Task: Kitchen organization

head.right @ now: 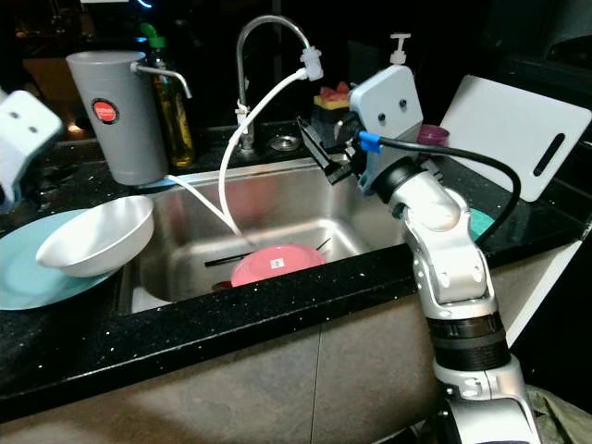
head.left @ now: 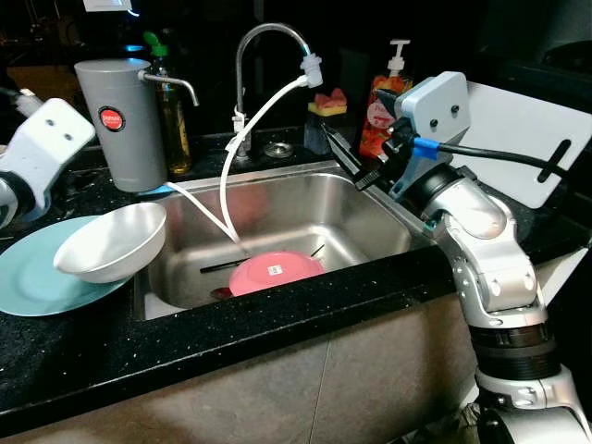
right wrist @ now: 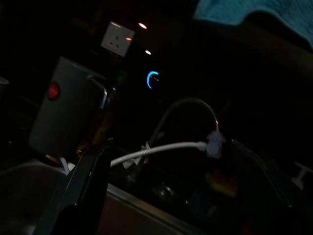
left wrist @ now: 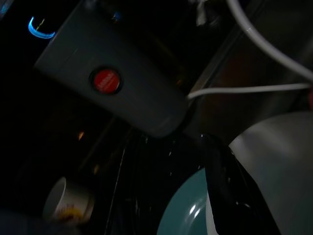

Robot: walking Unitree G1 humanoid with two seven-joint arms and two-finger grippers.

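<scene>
1. We see the black speckled stone counter (head.left: 111, 356) wrapped around a stainless steel sink (head.left: 361, 208), with a curved chrome tap (head.left: 268, 37) and a white hose (head.left: 242, 139) trailing down into the basin.
2. A white rectangular cutting board (head.left: 518, 139) leans at the far right; a tall grey cylindrical water dispenser with a red badge (head.left: 118, 120) stands left of the tap.
3. On the counter left of the sink, a pale blue round plate (head.left: 32, 277) carries a tilted white shallow bowl (head.left: 111, 242), its rim leaning out toward the basin.
4. A round pink plate (head.left: 275, 271) lies flat on the sink floor, in front of where the hose ends.
5. The right end effector (head.left: 347, 159) hangs over the sink's back right corner, fingers parted and grasping nothing; the pink plate lies below it, forward and to the robot's left, so we judge the right arm the nearer for that dish.
6. The left end effector (left wrist: 215, 191) is held up level beside the grey dispenser; we cannot tell whether it is clenched or released.
7. Both wrist views are very dark. A pale mug (left wrist: 66, 203) is barely legible, and a dark item beside the pink plate stays unidentified.
</scene>
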